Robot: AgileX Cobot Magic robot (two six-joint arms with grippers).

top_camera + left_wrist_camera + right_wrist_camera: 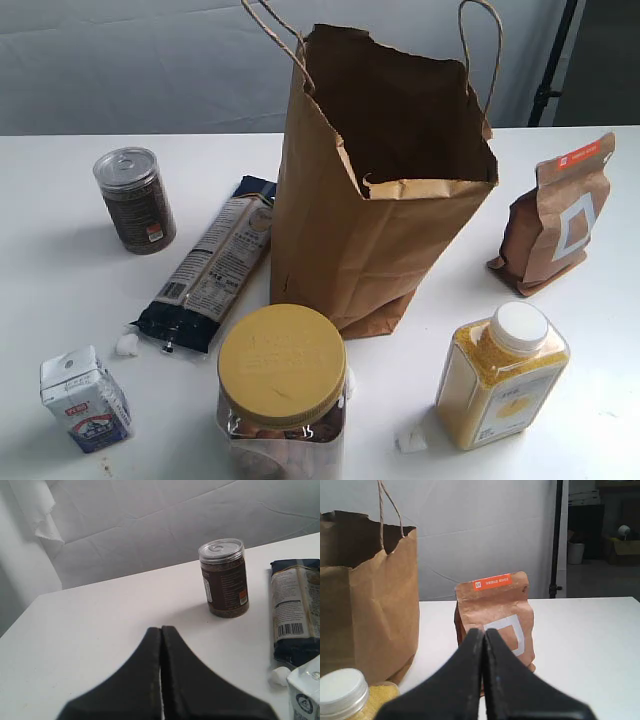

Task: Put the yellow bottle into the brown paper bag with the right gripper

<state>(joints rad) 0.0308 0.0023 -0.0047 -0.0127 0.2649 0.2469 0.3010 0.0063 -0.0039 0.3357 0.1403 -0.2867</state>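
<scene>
Since the brown paper bag (370,240) is the biggest thing on the white counter (60,300), it is easy to find. It stands up in the middle with its mouth gaping and its cord handles up. It is thin paper, so a bump could tip it or fold its rim.

Next in size is the wide jar (283,400) with the yellow lid, at the front of the exterior view, near the bag's foot. That is not the one to pick. The small brown pouch (555,215) stands apart on the right.

The yellow bottle (498,390) stands upright on the counter, in front of the pouch and near the bag. Nothing holds it. It is full of fine yellow grains, so I think it is a bit heavy for its size. Its plastic walls look hard and smooth, so it may slip. The flat sides below the white cap (521,325) look like the best place to squeeze, not the round cap.

The right gripper (484,632) has its two jaws pressed tight together and holds nothing. It must spread them first. The left gripper (161,630) is pressed tight and empty too.
</scene>
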